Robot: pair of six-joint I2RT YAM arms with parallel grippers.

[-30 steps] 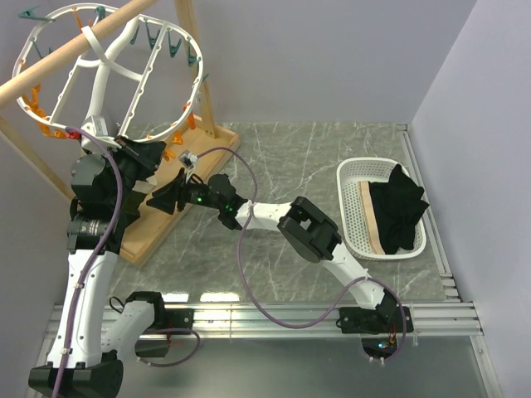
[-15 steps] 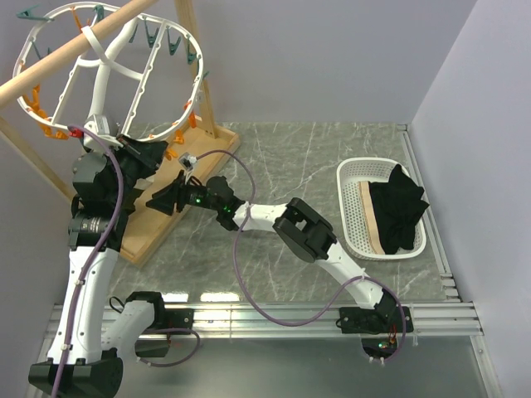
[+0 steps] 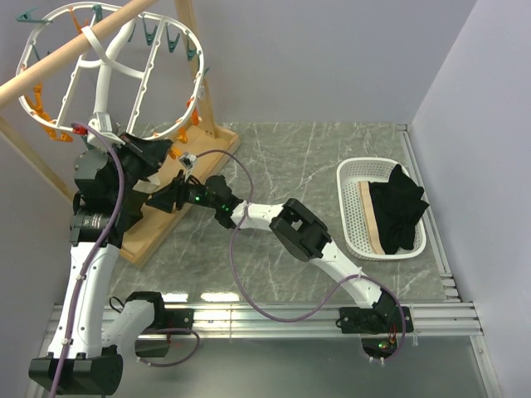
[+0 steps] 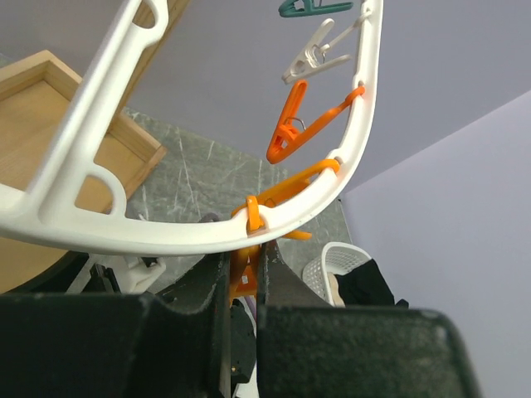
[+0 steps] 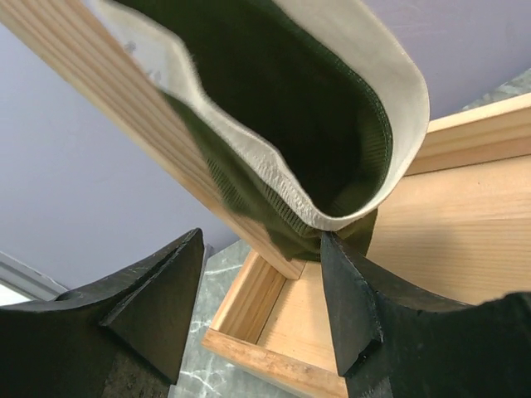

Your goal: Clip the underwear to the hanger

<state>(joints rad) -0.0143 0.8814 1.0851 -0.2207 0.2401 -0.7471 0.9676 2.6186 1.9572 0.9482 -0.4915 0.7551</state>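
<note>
The white oval hanger [image 3: 99, 83] hangs from the wooden pole at the top left, with teal and orange clothespins along its rim. In the left wrist view its rim [image 4: 166, 236] passes just above my fingers. My left gripper [image 3: 153, 153] [image 4: 243, 257] is shut on an orange clothespin [image 4: 243, 280] under that rim. My right gripper [image 3: 170, 195] [image 5: 261, 236] reaches in from the right just below it, jaws apart. The olive-green underwear [image 5: 315, 108], with its pale lining showing, hangs above these jaws. Its lower fold touches the right fingertip [image 5: 336, 257].
The wooden stand's tray [image 3: 158, 228] lies under both grippers and its slanted pole [image 3: 66, 58] carries the hanger. A white basket [image 3: 353, 224] at the right holds a black garment [image 3: 398, 207] and a tan cloth [image 3: 369, 220].
My left gripper has shifted slightly at the hanger's lower rim. My right gripper has moved slightly down and left with it.
</note>
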